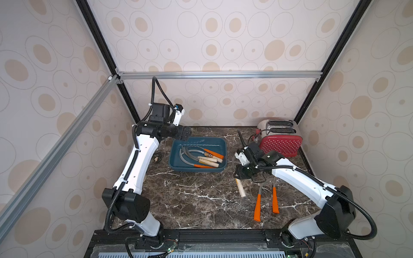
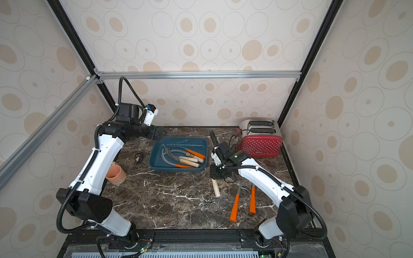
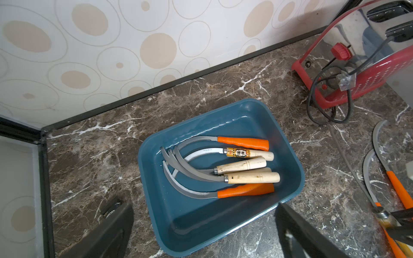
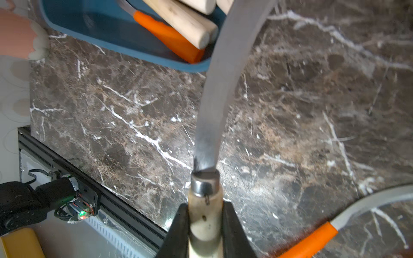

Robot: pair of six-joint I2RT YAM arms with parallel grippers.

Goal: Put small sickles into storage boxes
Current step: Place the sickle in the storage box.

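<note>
The dark teal storage box (image 1: 196,169) (image 2: 178,170) (image 3: 245,116) (image 4: 100,24) sits mid-table and holds several small sickles (image 1: 201,157) (image 3: 223,169), with orange and pale wood handles. My right gripper (image 1: 240,173) (image 4: 205,204) is shut on the wooden handle of another sickle (image 1: 241,189) (image 2: 216,188) (image 4: 205,214) just right of the box. Its grey blade (image 4: 221,89) reaches back alongside the box's right edge. Two orange-handled sickles (image 1: 258,207) (image 1: 275,201) (image 2: 234,210) lie on the table near the right arm. My left gripper (image 1: 185,134) (image 3: 204,223) hangs open over the box's back left corner, holding nothing.
A red dotted toaster (image 1: 280,145) (image 3: 357,73) stands at the back right, its black cord (image 3: 324,107) looped on the marble. A salmon cup (image 2: 116,174) sits by the left arm. A small dark object (image 1: 157,157) lies left of the box.
</note>
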